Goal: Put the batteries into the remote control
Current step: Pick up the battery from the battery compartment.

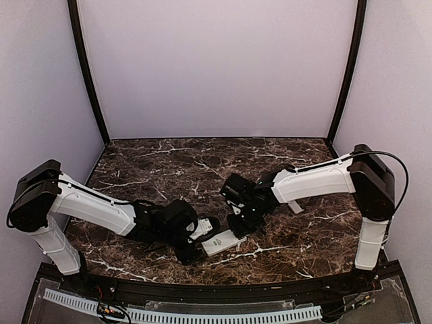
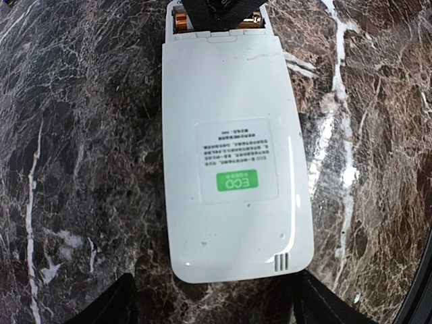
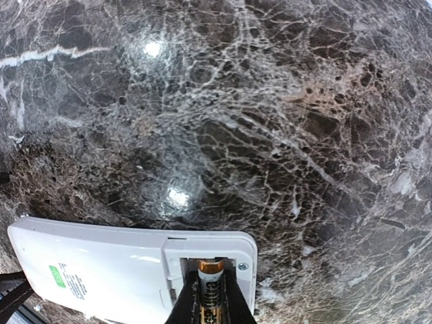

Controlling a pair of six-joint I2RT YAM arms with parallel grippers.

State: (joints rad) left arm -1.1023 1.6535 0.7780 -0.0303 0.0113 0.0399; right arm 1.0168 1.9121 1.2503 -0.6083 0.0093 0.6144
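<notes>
Right pincer (image 3: 210,300) on battery (image 3: 210,271), ECO-stickered remote (image 2: 226,94)

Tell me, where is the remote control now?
In the top view the remote control lies face down near the front edge of the table, between the left gripper and the right gripper.

right end effector (image 3: 210,304) pinches battery (image 3: 210,280) in open compartment of remote control (image 3: 101,266), marble table (image 3: 283,135) beneath.
</notes>
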